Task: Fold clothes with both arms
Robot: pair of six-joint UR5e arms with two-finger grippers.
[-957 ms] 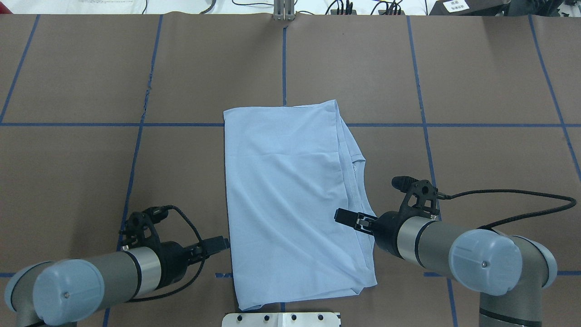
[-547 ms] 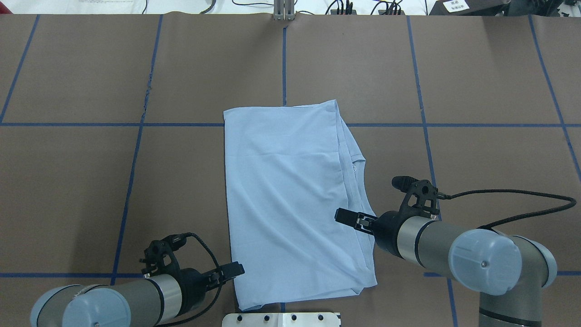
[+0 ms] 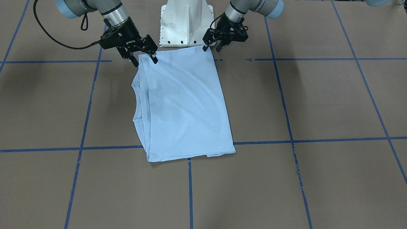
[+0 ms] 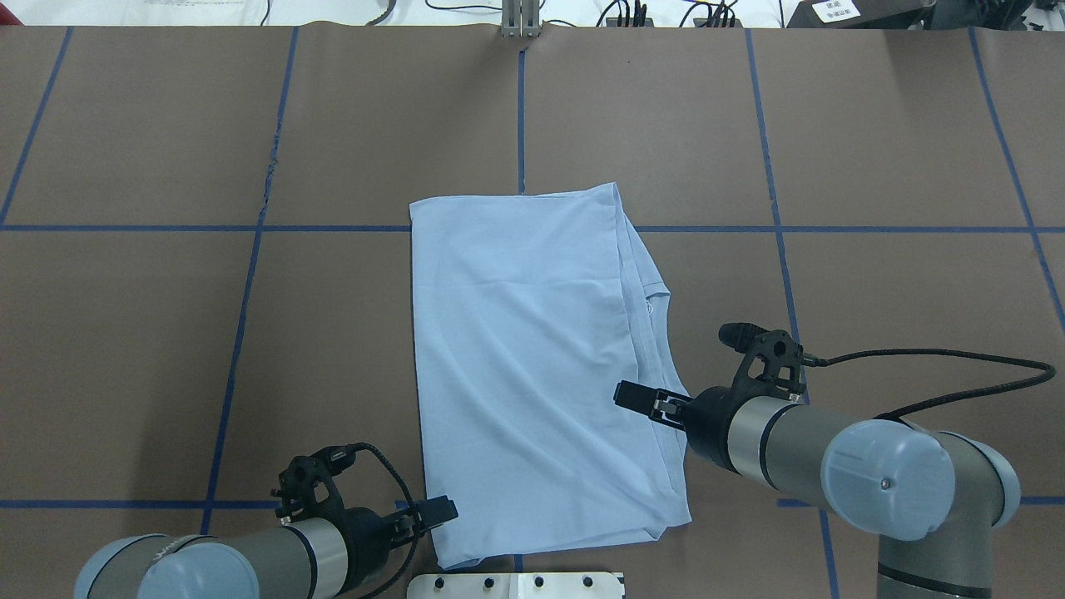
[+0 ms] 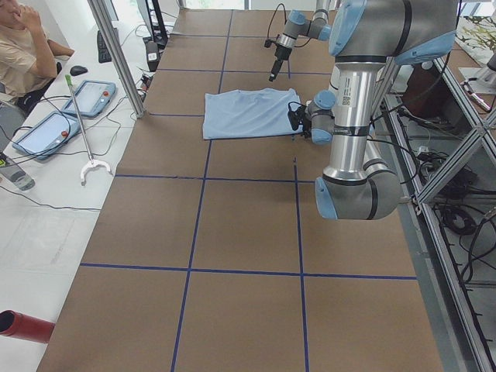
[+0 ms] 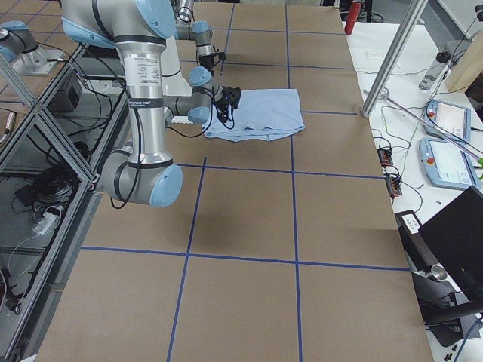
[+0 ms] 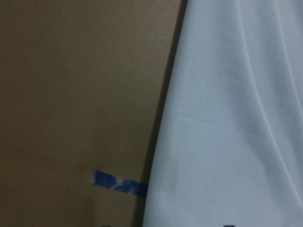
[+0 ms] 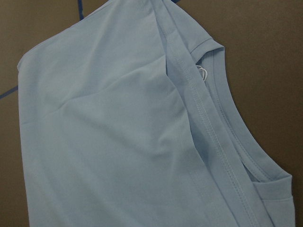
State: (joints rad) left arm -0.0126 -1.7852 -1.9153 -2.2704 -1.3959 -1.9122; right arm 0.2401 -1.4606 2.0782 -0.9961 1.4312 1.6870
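Note:
The clothes are one light blue T-shirt (image 4: pixel 532 366), folded into a tall rectangle in the middle of the table (image 4: pixel 166 333). Its neck opening (image 8: pixel 222 118) and white tag (image 8: pixel 202 72) show along the edge on my right. My right gripper (image 3: pixel 145 61) hovers open over the shirt's near right corner, its fingers apart with nothing between them; in the overhead view the right gripper (image 4: pixel 628 395) lies over the hem. My left gripper (image 3: pixel 212 48) is open at the near left corner, and overhead the left gripper (image 4: pixel 445 509) sits at the cloth's edge. The left wrist view shows the shirt (image 7: pixel 227 118) edge on brown table.
The white pedestal base (image 4: pixel 516 585) stands just behind the shirt's near edge. Blue tape lines (image 4: pixel 774 208) grid the brown table. Cables (image 4: pixel 632 12) lie past the far edge. A seated person (image 5: pixel 23 46), tablets (image 5: pixel 97 97) and a red cylinder (image 5: pixel 23 325) are beside the table.
My left arm has drawn back toward the base and swung right, bringing its open gripper to the shirt's near left corner. The right arm and the shirt have not moved.

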